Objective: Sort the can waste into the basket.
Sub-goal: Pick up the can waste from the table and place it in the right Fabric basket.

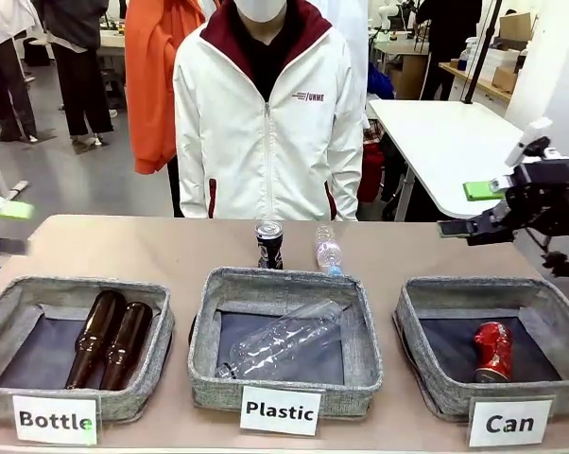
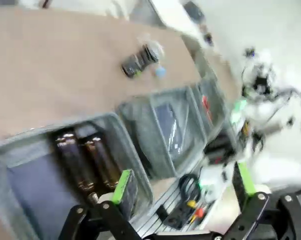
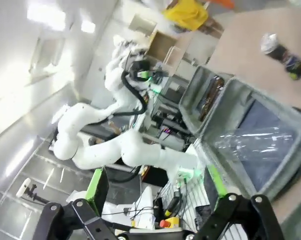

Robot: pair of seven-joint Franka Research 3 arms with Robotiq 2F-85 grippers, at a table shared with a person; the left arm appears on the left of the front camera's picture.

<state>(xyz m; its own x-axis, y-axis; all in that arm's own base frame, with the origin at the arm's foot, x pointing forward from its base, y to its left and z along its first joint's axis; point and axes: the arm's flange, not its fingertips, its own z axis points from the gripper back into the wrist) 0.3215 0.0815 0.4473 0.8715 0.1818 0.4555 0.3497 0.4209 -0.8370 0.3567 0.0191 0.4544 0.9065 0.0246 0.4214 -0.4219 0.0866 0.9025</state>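
1. Front view: three grey baskets line the near edge of the table [image 1: 171, 246].
   - The Can basket [image 1: 426, 364] is the right one. The red can [image 1: 493, 351] lies on its side inside it, near the middle.
   - The black can [image 1: 269, 245] stands upright on the table just beyond the middle Plastic basket [image 1: 204, 350]. A small clear bottle [image 1: 328, 252] is just to its right.
   - The Plastic basket holds a large clear bottle [image 1: 280, 345].
   - The left Bottle basket [image 1: 1, 331] holds two brown bottles [image 1: 110, 339] side by side.
   - A person in a white jacket [image 1: 266, 123] stands at the far side.
   - The right gripper [image 1: 467, 209] hangs over the right end of the table, beyond the Can basket. Its pads are spread with nothing between them.
   - The left gripper [image 1: 8, 228] is a blur at the left edge, pads apart.

2. Left wrist view, blurred: the left gripper's fingers [image 2: 121, 186] are released and wide, holding nothing, over the near side of the Bottle basket.
   - The brown bottles lie just beyond them, and the Plastic basket comes next.
   - Farther off, the red can [image 2: 205, 106] shows as a streak in the Can basket.
   - The black can [image 2: 138, 61] is on the bare table.

3. Right wrist view: the right gripper's fingers [image 3: 98, 186] are spread and empty.
   - Ahead is the Plastic basket with the large clear bottle [image 3: 250, 140], and the Bottle basket is beyond it.
   - The black can [image 3: 278, 50] is on the table at the upper right.
   - The white left arm [image 3: 115, 147] is in the background.
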